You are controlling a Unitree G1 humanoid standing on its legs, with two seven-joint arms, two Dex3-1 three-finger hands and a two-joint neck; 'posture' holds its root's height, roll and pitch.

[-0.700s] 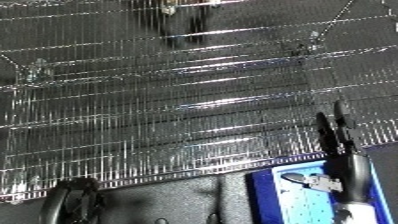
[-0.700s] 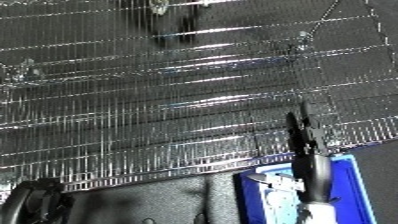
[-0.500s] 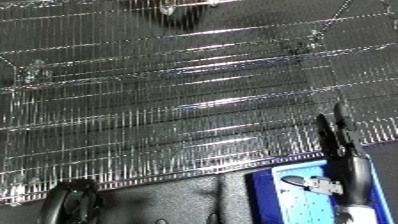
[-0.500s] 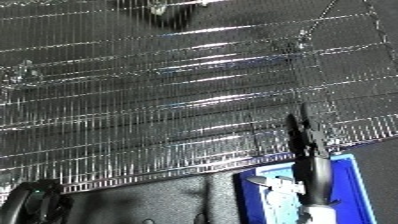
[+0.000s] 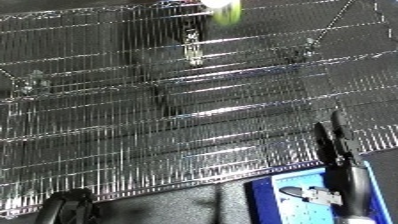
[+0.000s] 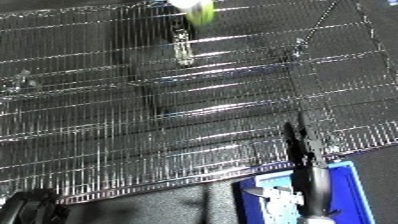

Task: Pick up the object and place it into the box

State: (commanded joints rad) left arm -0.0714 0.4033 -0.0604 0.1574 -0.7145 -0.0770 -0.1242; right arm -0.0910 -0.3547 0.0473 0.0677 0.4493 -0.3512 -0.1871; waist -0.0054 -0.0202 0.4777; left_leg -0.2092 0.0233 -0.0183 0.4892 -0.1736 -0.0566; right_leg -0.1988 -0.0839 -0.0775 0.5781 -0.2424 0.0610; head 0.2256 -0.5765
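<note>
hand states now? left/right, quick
Left robot hand: in view at the lower left corner.
Right robot hand: open, fingers straight over the wire rack, holding nothing.

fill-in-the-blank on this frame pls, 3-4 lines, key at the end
1. The yellow-green object sits at the ____ edge of the view.
2. The right hand reaches up over a silver ____ shelf.
3. The bin at the lower right is ____ in colour.
4. The right hand's fingers are ____ rather than curled.

Missing words: top; wire; blue; straight
</note>
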